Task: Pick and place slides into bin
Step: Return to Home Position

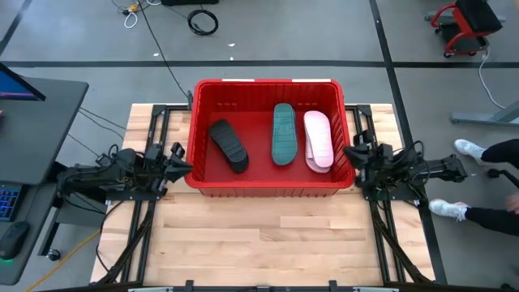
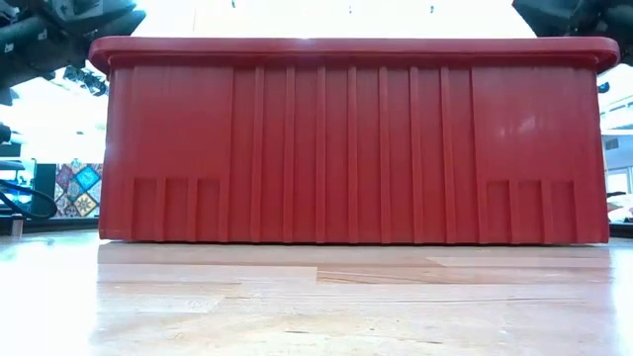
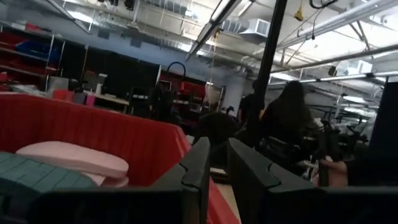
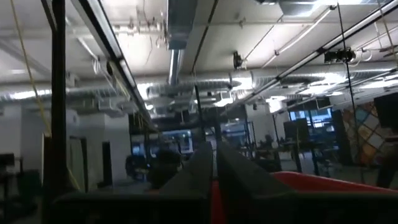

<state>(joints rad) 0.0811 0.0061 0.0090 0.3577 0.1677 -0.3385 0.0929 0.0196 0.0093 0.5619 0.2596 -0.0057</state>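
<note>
The red bin (image 1: 263, 134) stands at the table's far middle. Inside lie a black slide (image 1: 229, 144), a dark teal slide (image 1: 284, 134) and two pale pink-white slides (image 1: 318, 139), all resting on the bin's floor or on one another. My left gripper (image 1: 180, 160) hovers just outside the bin's left wall, its fingers (image 3: 199, 165) drawn close with only a slim gap and nothing between them. My right gripper (image 1: 350, 154) hovers just outside the bin's right wall, shut and empty (image 4: 214, 149). The left wrist view shows the pink slides (image 3: 74, 158) and the teal one (image 3: 31, 177) over the bin wall (image 3: 124, 134).
Bare wooden tabletop (image 1: 259, 235) stretches in front of the bin. The low view is filled by the bin's near wall (image 2: 356, 138). A desk with a monitor (image 1: 32, 122) stands at the left. A person's feet (image 1: 466, 148) show at the right, and people (image 3: 286, 118) stand beyond the table.
</note>
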